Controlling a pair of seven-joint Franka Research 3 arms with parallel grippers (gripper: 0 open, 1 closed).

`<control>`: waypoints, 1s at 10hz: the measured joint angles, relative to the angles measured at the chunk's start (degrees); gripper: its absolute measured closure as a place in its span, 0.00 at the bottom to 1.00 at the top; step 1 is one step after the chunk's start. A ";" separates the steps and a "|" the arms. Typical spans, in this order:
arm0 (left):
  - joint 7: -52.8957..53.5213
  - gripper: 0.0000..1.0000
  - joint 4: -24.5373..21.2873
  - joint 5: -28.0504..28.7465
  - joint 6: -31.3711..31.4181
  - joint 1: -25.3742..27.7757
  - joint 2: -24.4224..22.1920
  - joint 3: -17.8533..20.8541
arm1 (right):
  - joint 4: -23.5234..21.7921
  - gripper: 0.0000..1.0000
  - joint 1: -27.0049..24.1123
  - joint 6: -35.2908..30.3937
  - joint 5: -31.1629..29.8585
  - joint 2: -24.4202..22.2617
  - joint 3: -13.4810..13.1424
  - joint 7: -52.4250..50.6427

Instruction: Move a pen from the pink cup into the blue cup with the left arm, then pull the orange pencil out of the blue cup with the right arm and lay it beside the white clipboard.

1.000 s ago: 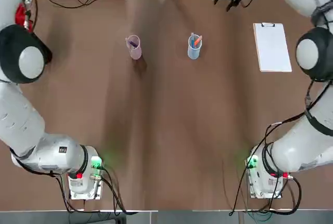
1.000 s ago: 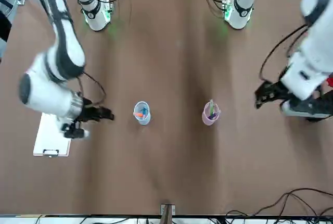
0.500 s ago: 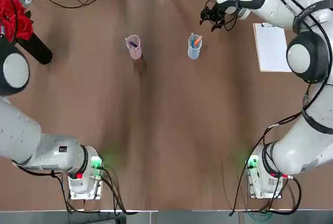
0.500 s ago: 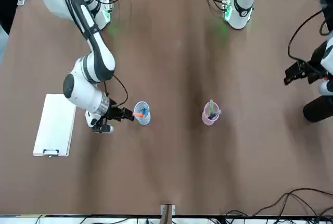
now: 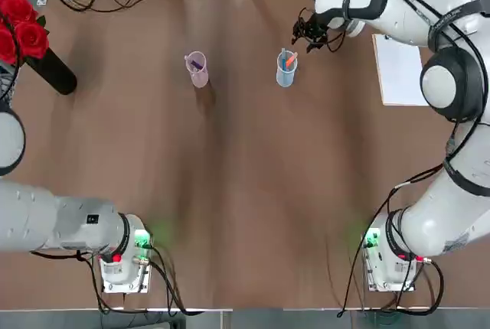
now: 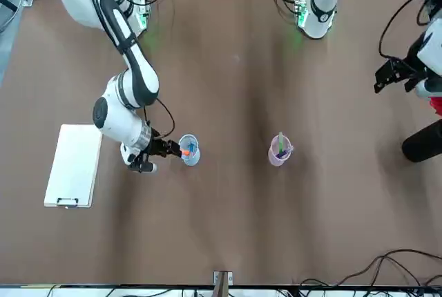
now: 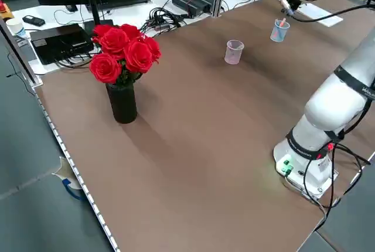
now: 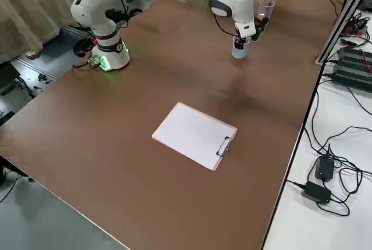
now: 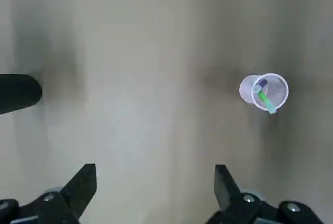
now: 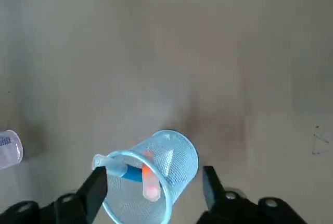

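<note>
Right gripper has closed in on blue cup (fingers apart

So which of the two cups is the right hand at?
The blue cup, the one holding the orange pencil and a blue pen. The right hand hovers beside it; the pink cup stands apart, untended.

Your right arm reaches far out across the tabletop, its wrist bent sharply so the right hand points down with its two fingers spread apart. Your left arm is drawn back toward its own side, the left hand held high, facing straight down, fingers wide apart.
</note>
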 joint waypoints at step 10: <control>-0.13 0.00 3.56 -0.20 -1.67 -0.25 1.72 -0.12 | -1.13 0.61 0.26 0.57 0.62 0.42 0.92 0.01</control>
